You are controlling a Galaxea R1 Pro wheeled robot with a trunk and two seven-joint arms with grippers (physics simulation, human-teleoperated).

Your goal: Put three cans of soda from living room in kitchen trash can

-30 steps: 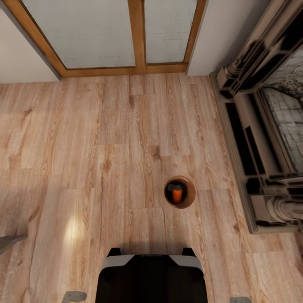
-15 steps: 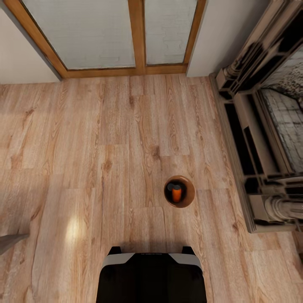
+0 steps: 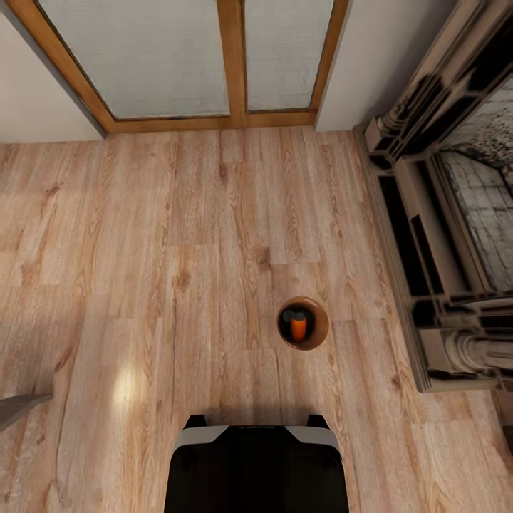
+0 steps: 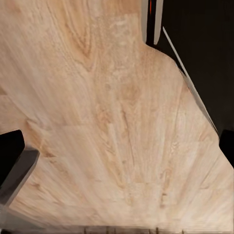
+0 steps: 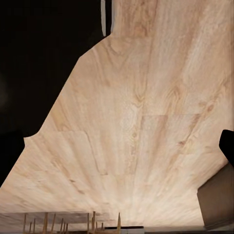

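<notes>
In the left wrist view the left claw (image 4: 117, 156) has its dark finger (image 4: 12, 168) far from the opposite one, spread apart over bare wood plank floor (image 4: 112, 107). Of the right claw both dark fingers show, spread apart over the floor, so it is open. Ahead of the robot's dark base (image 3: 256, 467), the tash can (image 3: 318, 329), round, glossy brown, stands on the floor, holding an upright orange can of soda (image 3: 298, 326) with a grey top. The fireplace (image 3: 456, 235) lies right of the bin, glass doors (image 3: 192, 57) beyond.

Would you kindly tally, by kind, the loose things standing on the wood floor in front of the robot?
Orange soda can, standing inside the bin: 1
Round brown trash bin, on the plank floor left of the fireplace: 1
Total: 2
</notes>
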